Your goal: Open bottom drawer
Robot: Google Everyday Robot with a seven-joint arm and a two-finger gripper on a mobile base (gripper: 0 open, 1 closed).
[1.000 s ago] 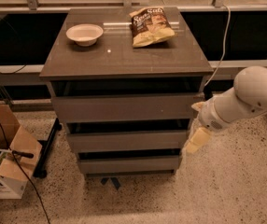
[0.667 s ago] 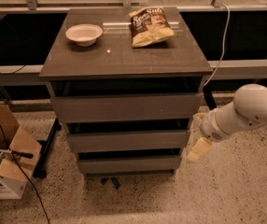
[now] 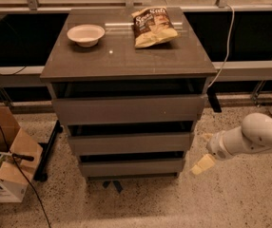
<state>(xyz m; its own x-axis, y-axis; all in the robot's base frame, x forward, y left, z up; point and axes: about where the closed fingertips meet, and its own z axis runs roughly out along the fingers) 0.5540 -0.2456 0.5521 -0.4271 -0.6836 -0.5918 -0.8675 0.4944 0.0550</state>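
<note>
Your bottom drawer (image 3: 131, 166) is the lowest of three fronts in the desk (image 3: 126, 56), just above the speckled floor and under the middle drawer (image 3: 131, 143). It looks closed. Its flat grey front has no handle, only a dark slot along the top edge. That slot is probably your only purchase, so the pull likely has to start from the upper lip or from the right end of the front.

That would explain where the gripper (image 3: 200, 153) hangs. It is low, off the desk's right front corner, level with the two lower drawers and near the bottom drawer's right end, but touching neither. The white arm (image 3: 255, 137) reaches in from the right, so the approach is sideways rather than head-on.

The fingers (image 3: 201, 165) look spread, one pale finger angled down towards the floor and the other above it. They hold nothing and touch nothing.

The bowl (image 3: 85, 34) and chip bag (image 3: 152, 26) on the desk are well clear of the work.
</note>
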